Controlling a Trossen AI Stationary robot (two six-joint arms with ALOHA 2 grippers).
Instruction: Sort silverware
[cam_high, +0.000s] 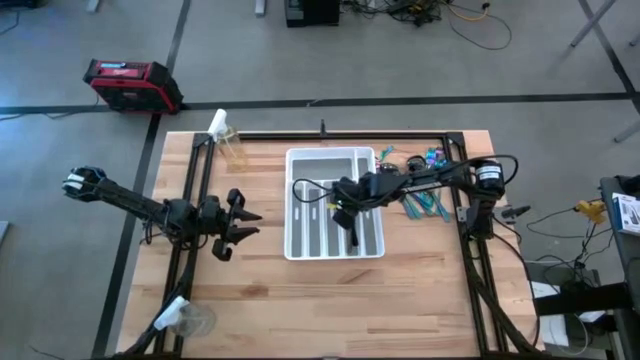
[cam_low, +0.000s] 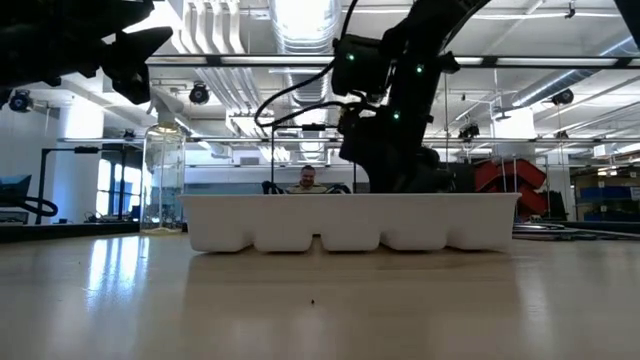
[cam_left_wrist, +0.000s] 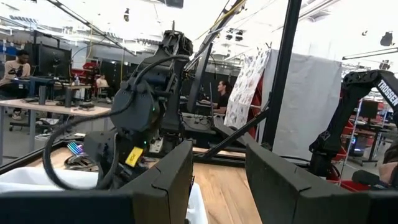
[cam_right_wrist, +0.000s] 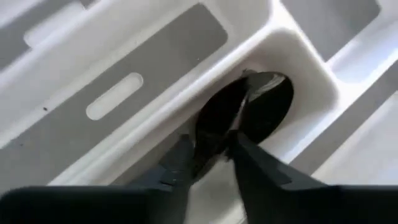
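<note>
Looks like a robotics lab or workshop: concrete floor (cam_high: 400, 60) with loose cables (cam_high: 470, 20), a red toolbox (cam_high: 130, 85), exposed ceiling ducts (cam_low: 230, 30), people at desks (cam_left_wrist: 37, 106) with monitors.

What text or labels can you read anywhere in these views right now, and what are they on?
"TROSS...", white letters cut off by the picture edge, on another arm's link in the left wrist view.
Yellow sticker on the right gripper's housing: too small to read.
Red case on the floor: label blurred.
White cutlery tray, spoon: no text.
</note>
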